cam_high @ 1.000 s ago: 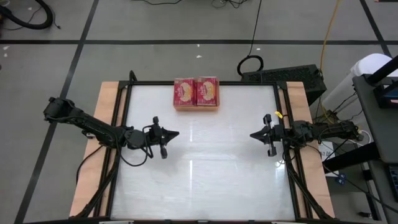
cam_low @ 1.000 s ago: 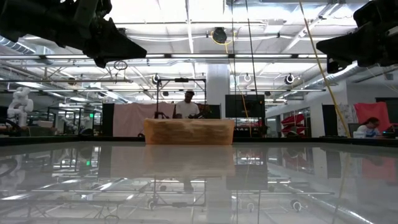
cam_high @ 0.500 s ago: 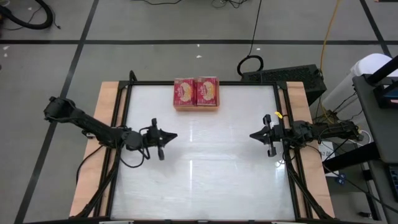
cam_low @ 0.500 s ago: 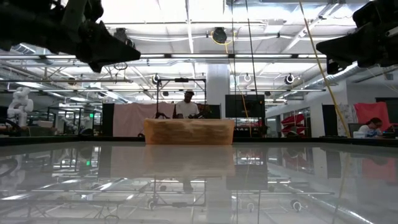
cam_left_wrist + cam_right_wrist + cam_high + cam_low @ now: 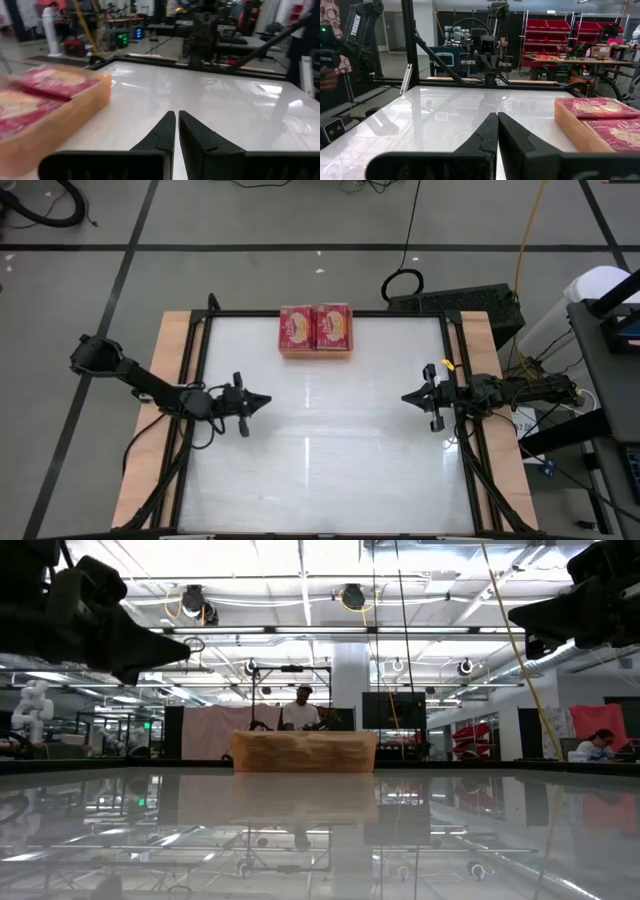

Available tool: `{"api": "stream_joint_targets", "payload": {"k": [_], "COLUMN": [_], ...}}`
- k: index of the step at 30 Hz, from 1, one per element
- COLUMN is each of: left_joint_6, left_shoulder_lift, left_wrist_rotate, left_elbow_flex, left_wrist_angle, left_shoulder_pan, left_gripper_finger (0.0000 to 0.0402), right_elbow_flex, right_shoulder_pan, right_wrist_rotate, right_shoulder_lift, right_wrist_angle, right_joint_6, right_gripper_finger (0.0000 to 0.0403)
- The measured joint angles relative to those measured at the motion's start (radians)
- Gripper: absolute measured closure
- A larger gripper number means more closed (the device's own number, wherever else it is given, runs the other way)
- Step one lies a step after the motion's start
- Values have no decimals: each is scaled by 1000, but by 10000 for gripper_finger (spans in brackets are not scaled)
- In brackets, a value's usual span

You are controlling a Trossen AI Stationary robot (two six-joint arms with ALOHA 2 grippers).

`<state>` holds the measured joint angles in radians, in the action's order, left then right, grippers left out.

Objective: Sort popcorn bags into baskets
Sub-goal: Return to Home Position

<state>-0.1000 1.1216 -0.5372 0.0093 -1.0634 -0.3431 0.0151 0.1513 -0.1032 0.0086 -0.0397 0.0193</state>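
Observation:
The orange tray [image 5: 316,352] stands at the middle of the table's far edge, filled with red popcorn bags [image 5: 316,328] lying side by side, popcorn pictures up. It also shows in the low view [image 5: 304,751], the left wrist view [image 5: 60,112] and the right wrist view [image 5: 580,131]. My left gripper [image 5: 266,399] hovers shut over the table's left part, pointing right [image 5: 177,122]. My right gripper [image 5: 405,397] hovers shut near the right edge, pointing left [image 5: 497,123]. Neither holds anything.
The glossy white tabletop [image 5: 320,440] has a black frame and wooden side strips [image 5: 145,470]. Cables and a black box [image 5: 455,302] lie on the floor beyond the far edge. A person [image 5: 300,710] stands in the room behind the tray.
My left gripper has drawn back toward the table's left edge, staying shut and above the surface. The right arm, the tray and the bags have kept still.

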Motion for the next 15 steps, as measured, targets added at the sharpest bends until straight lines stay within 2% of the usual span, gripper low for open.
{"api": "stream_joint_targets", "payload": {"k": [6,10,15], "left_joint_6": [106,160,203], "left_shoulder_lift": [-114,-283,-547], "left_wrist_rotate": [99,160,158], "left_elbow_flex": [0,0,0], "left_wrist_angle": [78,167,411], "left_shoulder_pan": [0,-7,-10], "left_gripper_finger": [376,376,376], "right_elbow_flex": [0,0,0], "right_shoulder_pan": [0,0,0], "right_wrist_rotate": [0,0,0], "right_shoulder_lift": [0,0,0], "right_wrist_angle": [-1,-3,-7], "right_joint_6": [0,0,0], "right_gripper_finger": [397,397,397]}}
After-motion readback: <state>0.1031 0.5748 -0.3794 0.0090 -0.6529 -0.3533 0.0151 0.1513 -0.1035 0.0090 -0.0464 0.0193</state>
